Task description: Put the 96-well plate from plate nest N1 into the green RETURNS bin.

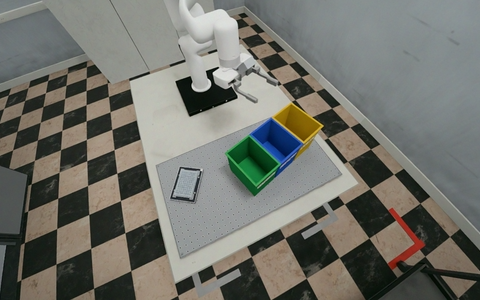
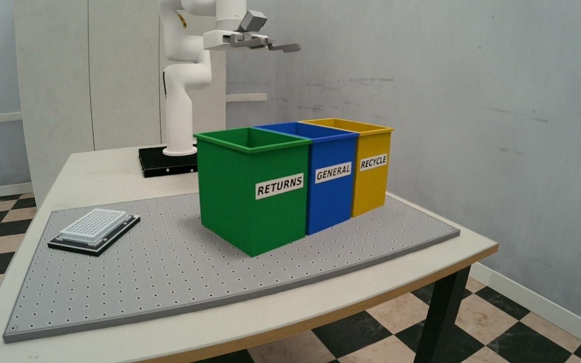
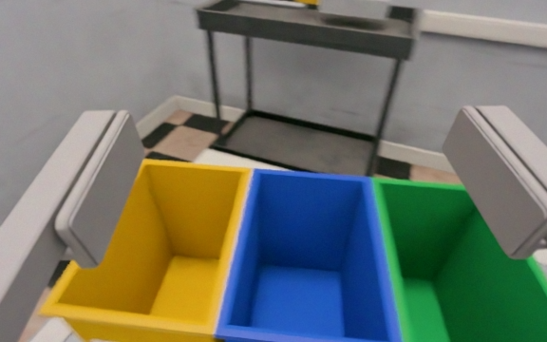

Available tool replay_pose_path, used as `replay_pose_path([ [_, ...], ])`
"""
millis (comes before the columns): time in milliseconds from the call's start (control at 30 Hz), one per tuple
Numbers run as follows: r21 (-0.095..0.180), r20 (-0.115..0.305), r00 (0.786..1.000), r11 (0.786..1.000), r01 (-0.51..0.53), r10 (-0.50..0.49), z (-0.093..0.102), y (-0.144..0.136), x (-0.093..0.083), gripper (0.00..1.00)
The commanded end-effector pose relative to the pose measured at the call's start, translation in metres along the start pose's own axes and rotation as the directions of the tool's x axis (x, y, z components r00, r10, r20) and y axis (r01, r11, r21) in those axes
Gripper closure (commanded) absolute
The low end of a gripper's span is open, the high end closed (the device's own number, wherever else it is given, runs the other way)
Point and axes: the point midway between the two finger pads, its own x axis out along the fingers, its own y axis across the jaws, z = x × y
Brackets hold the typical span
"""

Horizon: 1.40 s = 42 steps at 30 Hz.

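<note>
The 96-well plate (image 1: 186, 182) (image 2: 95, 223) lay flat in its black nest (image 1: 197, 186) (image 2: 75, 249), well apart from and below the fingers (image 1: 247, 97) (image 2: 290, 47). These were released, spread with only air between them, above the worktop (image 1: 167, 130) (image 2: 103, 176) on the arm's side of the bins. The green RETURNS bin (image 1: 241, 175) (image 2: 229, 189) (image 3: 492, 285) stood upright between the plate and the blue bin (image 1: 277, 136) (image 2: 332, 198) (image 3: 302, 218).

The cart (image 3: 302, 40) is blurred and cut off above.
</note>
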Motion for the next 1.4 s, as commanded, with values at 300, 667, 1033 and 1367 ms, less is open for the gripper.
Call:
replay_pose_path([
  [300, -0.004, -0.035, 0.972, 0.973, 0.231, -0.231, 0.008, -0.059, -0.008, 0.63],
  [667, -0.001, -0.052, 0.926, 0.928, 0.373, -0.373, -0.01, -0.09, -0.024, 0.63],
  [1033, -0.001, -0.053, 0.926, 0.928, 0.373, -0.373, -0.047, -0.107, -0.044, 0.63],
  [1367, -0.001, -0.053, 0.926, 0.928, 0.373, -0.373, -0.062, -0.114, -0.052, 0.63],
])
